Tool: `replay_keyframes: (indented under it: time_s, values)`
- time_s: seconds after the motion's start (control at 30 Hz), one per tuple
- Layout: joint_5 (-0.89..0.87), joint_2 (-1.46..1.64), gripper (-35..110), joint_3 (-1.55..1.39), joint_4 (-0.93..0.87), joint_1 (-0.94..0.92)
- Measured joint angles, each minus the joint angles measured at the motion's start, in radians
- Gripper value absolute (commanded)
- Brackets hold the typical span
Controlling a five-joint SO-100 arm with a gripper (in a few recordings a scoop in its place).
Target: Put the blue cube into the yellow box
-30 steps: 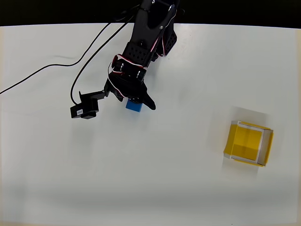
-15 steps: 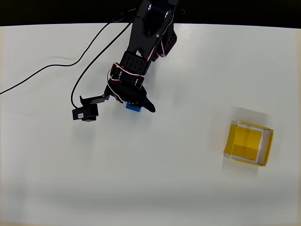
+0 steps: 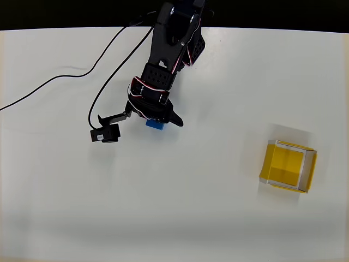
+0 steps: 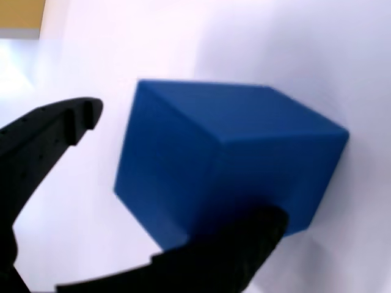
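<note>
White tabletop spreads under me, dark edge at twelve o'clock. My gripper (image 4: pixel 177 189) is spread around the blue cube (image 4: pixel 226 159): one finger touches its lower face, the other stands just off its left side, so I judge the grasp not yet made. Seen from overhead the cube sits on the table, well apart from the yellow box (image 3: pixel 288 166) toward four o'clock. That box holds nothing; lift, carry and drop remain.
</note>
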State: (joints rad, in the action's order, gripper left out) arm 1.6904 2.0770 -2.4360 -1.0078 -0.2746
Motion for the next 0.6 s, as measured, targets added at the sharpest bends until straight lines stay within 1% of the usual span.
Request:
replay_keyframes:
  time_s: [0.3,0.6]
  values:
    - [0.025,0.002,50,-0.015,0.015,0.0]
    - [0.031,0.0,42,-0.037,0.069,-0.015]
